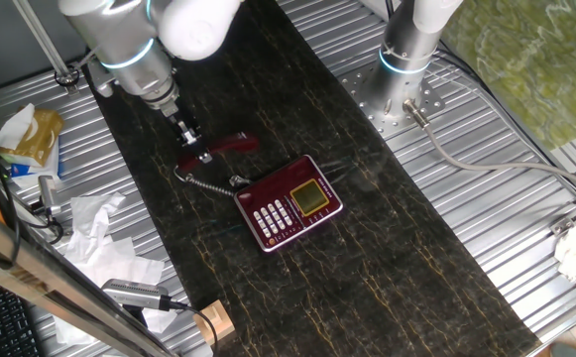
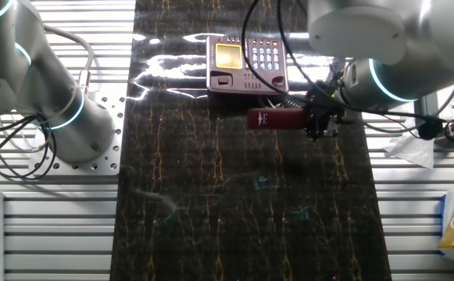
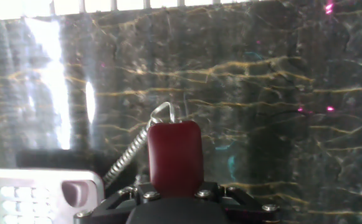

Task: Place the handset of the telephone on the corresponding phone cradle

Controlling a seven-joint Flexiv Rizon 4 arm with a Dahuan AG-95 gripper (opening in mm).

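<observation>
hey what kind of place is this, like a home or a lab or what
Most likely a robotics lab, not a home: two robot arms bolted to a ribbed metal table, a dark marble-patterned mat as the work surface, and loose cables with a toy-like red telephone.

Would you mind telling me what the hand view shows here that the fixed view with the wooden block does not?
Only the hand view shows the handset's rounded end face close up, held between the gripper's parts. Only the fixed view shows the telephone's yellow-green display, the wooden block and crumpled paper. Both show the handset, its curly cord, the keypad and the dark marbled mat.
</observation>
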